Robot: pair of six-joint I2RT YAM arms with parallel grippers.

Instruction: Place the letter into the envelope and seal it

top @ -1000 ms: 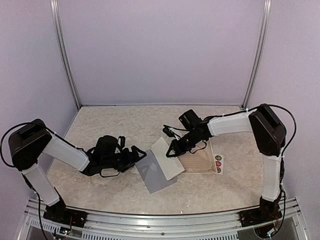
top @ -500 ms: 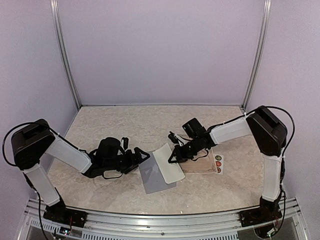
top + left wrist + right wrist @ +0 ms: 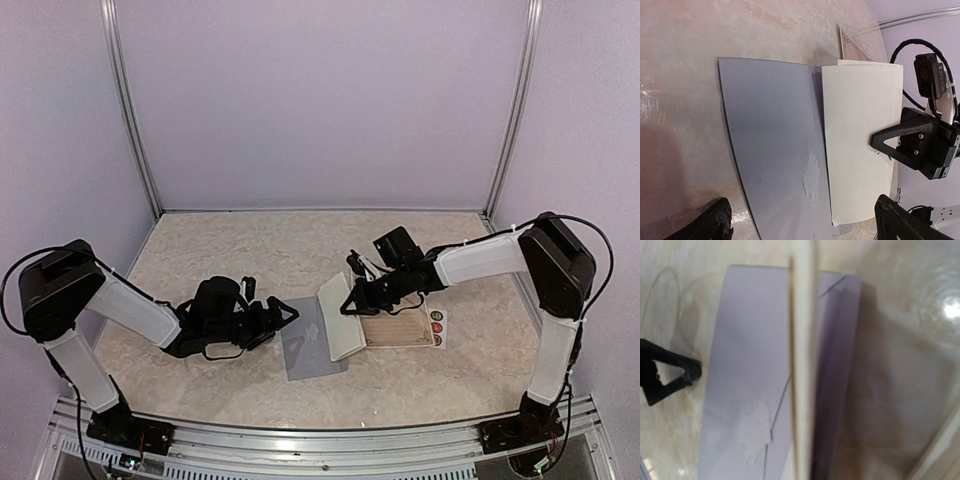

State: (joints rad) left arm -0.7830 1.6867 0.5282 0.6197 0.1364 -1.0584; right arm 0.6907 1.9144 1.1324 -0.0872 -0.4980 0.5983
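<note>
The grey-blue envelope [image 3: 305, 350] lies flat on the table, its back seams up, and also shows in the left wrist view [image 3: 770, 145]. The white folded letter [image 3: 340, 320] overlaps the envelope's right part. My right gripper [image 3: 352, 302] is shut on the letter's far right edge and holds it tilted. In the right wrist view the letter [image 3: 802, 365] is edge-on over the envelope [image 3: 745, 390], and my right fingers are hidden. My left gripper [image 3: 285, 318] is open at the envelope's left edge. Its jaws touch neither envelope nor letter [image 3: 860, 145].
A beige lined sheet [image 3: 400, 327] lies under the right arm, with a small white strip of round stickers [image 3: 436, 327] at its right edge. Metal frame posts [image 3: 130, 110] stand at the back corners.
My right gripper has turned the letter so it stands more on edge over the envelope's right part. My left gripper has barely moved.
</note>
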